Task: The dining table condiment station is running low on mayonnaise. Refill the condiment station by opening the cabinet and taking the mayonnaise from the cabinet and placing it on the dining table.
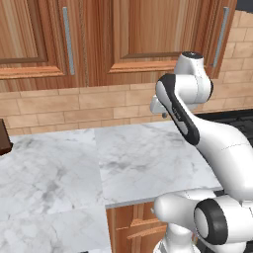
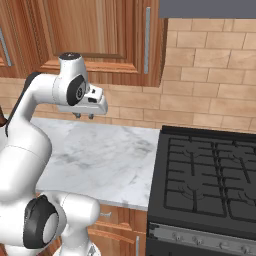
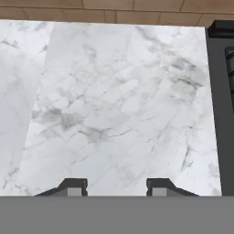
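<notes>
The reddish-brown wall cabinet (image 1: pixel 148 34) (image 2: pixel 100 30) hangs above the counter with its raised-panel door closed. Its long grey bar handle (image 1: pixel 223 37) (image 2: pixel 147 40) runs down the door's right side. My gripper (image 2: pixel 84 116) (image 1: pixel 157 109) (image 3: pixel 116 185) points straight down at the marble counter, well below the cabinet and left of its handle. It is open, with nothing between its fingers. The mayonnaise, the dining table and the condiment station are out of view.
A white marble counter (image 1: pixel 138 158) (image 2: pixel 100 155) (image 3: pixel 119 100) lies under the hand, with a brick backsplash (image 2: pixel 210 95) behind it. A black stove (image 2: pixel 210 175) (image 3: pixel 224 91) adjoins on the right. A neighbouring cabinet door (image 1: pixel 29 34) hangs further left. A dark brown object (image 1: pixel 4 138) sits at the counter's far left.
</notes>
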Tool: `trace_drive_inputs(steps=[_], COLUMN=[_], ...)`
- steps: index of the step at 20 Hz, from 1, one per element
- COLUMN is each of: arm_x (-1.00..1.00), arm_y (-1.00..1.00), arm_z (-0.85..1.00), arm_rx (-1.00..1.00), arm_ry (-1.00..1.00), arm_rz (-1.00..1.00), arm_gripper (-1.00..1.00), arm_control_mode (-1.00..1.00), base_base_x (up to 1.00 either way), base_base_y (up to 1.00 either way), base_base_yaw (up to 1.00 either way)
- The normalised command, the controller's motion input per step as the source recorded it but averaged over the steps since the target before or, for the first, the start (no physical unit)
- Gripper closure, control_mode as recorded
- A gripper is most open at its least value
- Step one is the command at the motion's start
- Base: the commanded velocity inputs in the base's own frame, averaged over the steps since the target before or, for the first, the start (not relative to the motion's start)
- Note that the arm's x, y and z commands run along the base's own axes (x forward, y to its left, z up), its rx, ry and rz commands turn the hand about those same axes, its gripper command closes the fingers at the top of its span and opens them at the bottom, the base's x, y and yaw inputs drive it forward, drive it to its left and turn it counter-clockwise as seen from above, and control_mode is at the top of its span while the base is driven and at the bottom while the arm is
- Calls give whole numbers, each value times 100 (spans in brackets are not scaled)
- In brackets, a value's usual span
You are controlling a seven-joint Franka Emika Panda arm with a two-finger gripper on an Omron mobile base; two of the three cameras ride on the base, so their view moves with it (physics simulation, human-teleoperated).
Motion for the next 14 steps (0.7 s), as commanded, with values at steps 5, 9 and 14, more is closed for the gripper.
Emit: trace_drive_inputs(steps=[5,9,14], arm_x=[-21,-40,-42], arm_y=[0,0,-1], arm_z=[0,3,15], arm_rx=[0,0,0], arm_ry=[-9,-13,-24], arm_rz=[1,1,0], arm_gripper=[-100,-100,-100], arm_control_mode=[-100,-100,-100], base_base_x=[0,0,0], base_base_y=[0,0,0], base_base_yaw=[0,0,0])
